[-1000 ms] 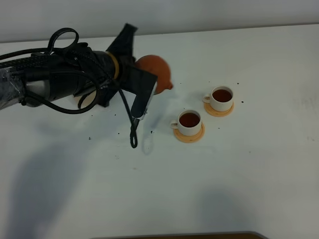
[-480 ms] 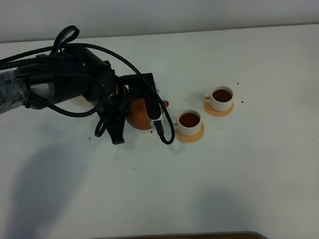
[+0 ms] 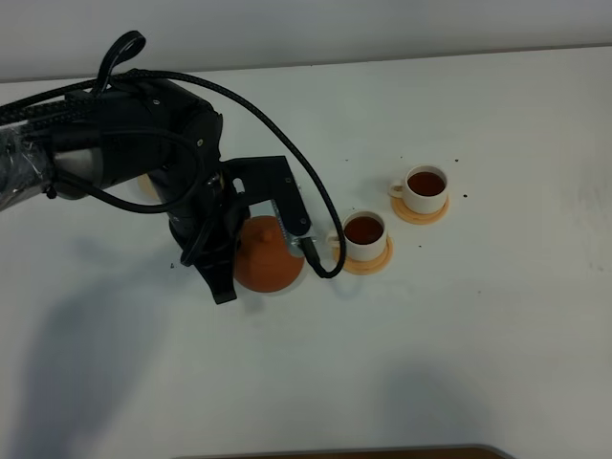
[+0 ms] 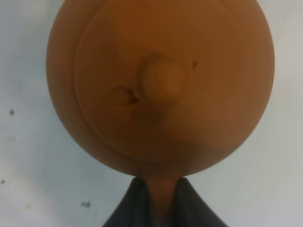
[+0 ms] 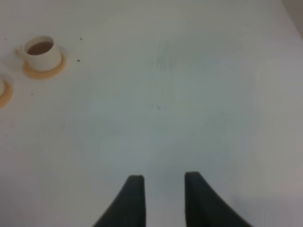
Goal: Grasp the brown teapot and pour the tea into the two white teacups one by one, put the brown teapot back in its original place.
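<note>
Centre-left, our left gripper (image 4: 161,201) pinches the round orange-brown clay teapot (image 3: 267,255) by its handle. Our right gripper (image 5: 163,189) stands spread, empty, above the white table (image 5: 189,94).

The light is bright and even. Soft grey shadows lie on the white table (image 3: 497,325). Both wrist views look blurry.

The black left arm (image 3: 182,191) holds the brown teapot (image 3: 268,256) near two white teacups (image 3: 364,232) full of tea.
</note>
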